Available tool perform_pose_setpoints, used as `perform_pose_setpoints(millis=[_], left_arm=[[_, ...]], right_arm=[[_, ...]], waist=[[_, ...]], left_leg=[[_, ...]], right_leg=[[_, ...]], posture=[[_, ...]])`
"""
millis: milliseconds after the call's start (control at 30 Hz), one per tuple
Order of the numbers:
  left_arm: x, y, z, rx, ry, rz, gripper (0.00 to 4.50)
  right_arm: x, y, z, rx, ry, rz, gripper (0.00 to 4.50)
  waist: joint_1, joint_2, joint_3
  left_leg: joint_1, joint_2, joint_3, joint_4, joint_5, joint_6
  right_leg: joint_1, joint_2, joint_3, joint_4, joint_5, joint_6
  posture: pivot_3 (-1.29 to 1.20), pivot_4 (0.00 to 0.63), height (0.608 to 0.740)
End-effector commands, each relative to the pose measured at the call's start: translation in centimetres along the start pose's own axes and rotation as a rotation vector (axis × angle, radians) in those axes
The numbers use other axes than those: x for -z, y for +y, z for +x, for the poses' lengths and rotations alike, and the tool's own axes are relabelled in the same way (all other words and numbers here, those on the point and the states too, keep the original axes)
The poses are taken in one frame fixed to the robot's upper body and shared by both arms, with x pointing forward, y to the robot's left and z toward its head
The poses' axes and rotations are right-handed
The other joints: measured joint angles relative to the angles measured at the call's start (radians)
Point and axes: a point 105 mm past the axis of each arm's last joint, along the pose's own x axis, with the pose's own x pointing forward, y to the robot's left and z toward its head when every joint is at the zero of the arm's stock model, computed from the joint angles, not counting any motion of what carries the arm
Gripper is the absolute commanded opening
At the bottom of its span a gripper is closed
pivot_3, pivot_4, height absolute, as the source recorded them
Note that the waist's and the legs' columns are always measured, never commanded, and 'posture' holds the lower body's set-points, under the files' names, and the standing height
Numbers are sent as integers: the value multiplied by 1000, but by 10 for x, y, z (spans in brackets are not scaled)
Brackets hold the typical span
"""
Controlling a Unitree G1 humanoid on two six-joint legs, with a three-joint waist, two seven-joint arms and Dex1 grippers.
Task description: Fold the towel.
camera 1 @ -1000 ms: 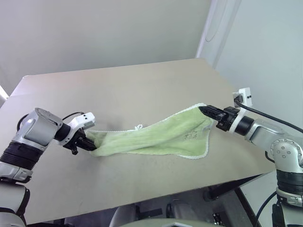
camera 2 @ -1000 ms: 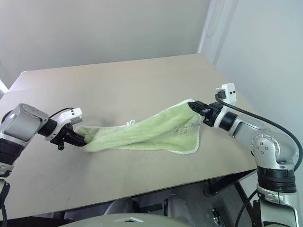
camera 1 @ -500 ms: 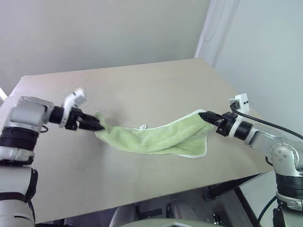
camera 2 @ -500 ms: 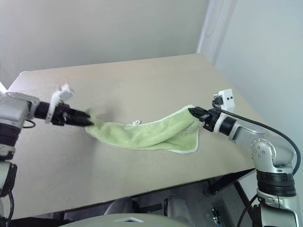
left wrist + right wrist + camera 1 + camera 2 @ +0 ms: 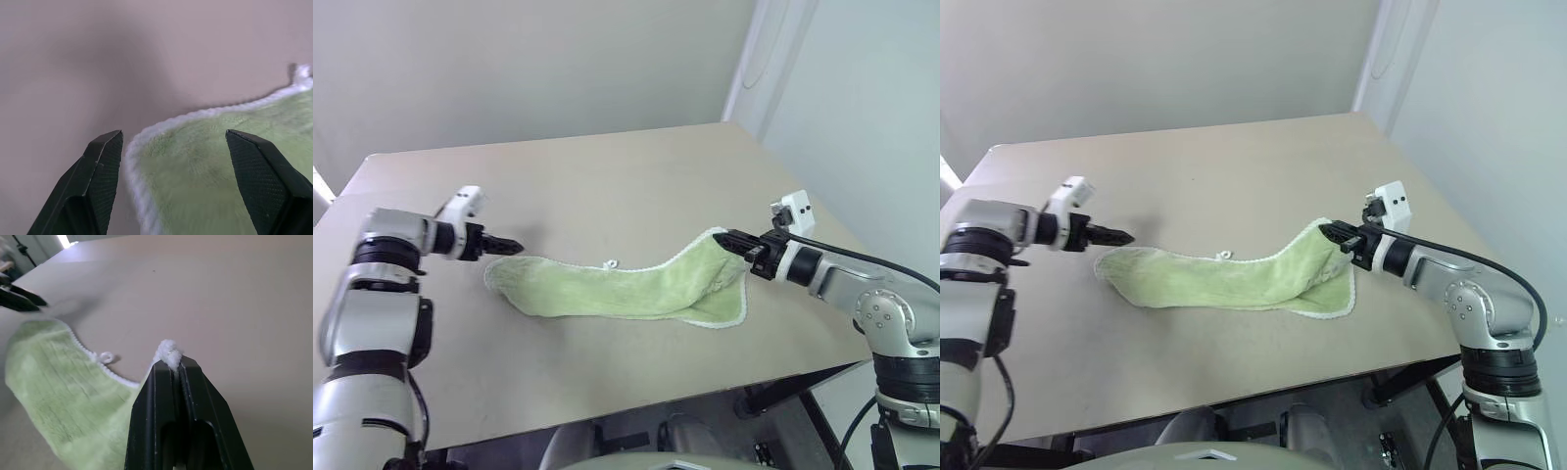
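Observation:
The light green towel with whitish stitched edges lies stretched across the table, its small white label loop at the far edge. My right gripper is shut on the towel's right corner and holds that end lifted. My left gripper hovers open just above the towel's left end, which rests flat on the table; nothing is between its fingers. The left gripper also appears in the right wrist view.
The beige table has its near edge close below the towel and its right edge past my right arm. A pale wall stands behind, and dark equipment sits on the floor beyond the near edge.
My left gripper let go of the towel's left end, which dropped flat on the table, and moved further away from me. The right gripper kept its grip and stayed about in place.

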Motion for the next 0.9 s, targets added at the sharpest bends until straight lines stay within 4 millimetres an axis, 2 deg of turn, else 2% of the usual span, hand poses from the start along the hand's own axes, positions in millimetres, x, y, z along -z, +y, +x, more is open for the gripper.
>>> perform_pose_setpoints(millis=[33, 100, 233, 433, 567, 700, 900], left_arm=[[2, -10, 16, 43, 4, 1, 3536], [6, -13, 23, 50, 13, -9, 3536], [17, -5, 33, -38, 60, 8, 3536], [29, 5, 34, -118, 132, 54, 3536], [38, 11, 38, -150, 164, 151, 3536], [33, 15, 39, -193, 125, 190, 3536], [-7, 29, 20, -354, -103, 48, 3536]], right_arm=[[-11, 5, 2, -10, -42, -29, 0], [-10, 5, 2, -9, -43, -28, 0], [-10, 3, -1, 3, -48, -23, 0], [-10, 1, -4, 19, -51, -19, 0], [-10, 0, -4, 25, -56, -12, 0], [-8, 0, -2, 25, -55, -11, 0], [-7, 0, -4, 24, -53, -9, 0]], waist=[[-4, -1, 0], [-9, 0, -1], [-3, 1, -2], [-8, 2, -2], [-12, 9, -7], [-11, 13, -8], [-15, 11, -6]], left_leg=[[0, 0, 1, 1, 0, 0], [1, 0, 2, 1, 0, 0], [3, 0, 3, 1, 0, 0], [16, 1, 2, 1, 0, 0], [20, 2, -1, -1, -2, -3], [21, 2, -4, -3, -2, -4], [19, 3, -8, -3, -2, -4]], right_leg=[[0, 0, 1, 0, 1, 0], [0, 0, 3, -1, 2, 0], [1, 0, 4, 0, 2, 0], [13, 0, 3, 0, 1, 1], [16, -2, 3, -2, 2, -1], [16, -2, 1, -2, 3, -2], [14, 0, -6, -2, 4, -3]], posture=[[0, 0, 740], [0, 0, 740], [0, 0, 740], [0, 0, 740], [0, 0, 740], [0, 0, 740], [0, 0, 740]])
